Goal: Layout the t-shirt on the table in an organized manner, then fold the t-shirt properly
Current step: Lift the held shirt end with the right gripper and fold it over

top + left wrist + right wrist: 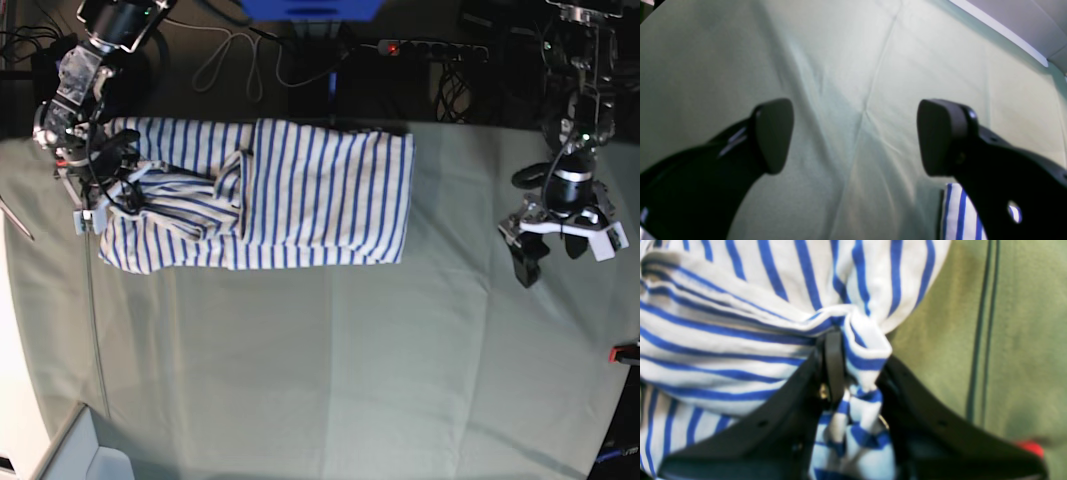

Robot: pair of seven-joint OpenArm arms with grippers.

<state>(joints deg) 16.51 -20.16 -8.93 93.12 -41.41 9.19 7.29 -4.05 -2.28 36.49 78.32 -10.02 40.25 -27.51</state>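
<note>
Bare table (330, 380) fills lower frame, wide free room. Left gripper (565, 240) at right, jaws apart, well apart from t-shirt (300, 195). Upper left: right gripper (853, 350) clamped on t-shirt's bunched edge.

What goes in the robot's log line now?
right jaws: shut on bunched blue-and-white striped fabric t-shirt | left jaws: open, empty | pale grey-green cloth table: shirt partly spread

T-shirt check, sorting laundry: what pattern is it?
White t-shirt with thin blue stripes, clearest in base view.
</note>
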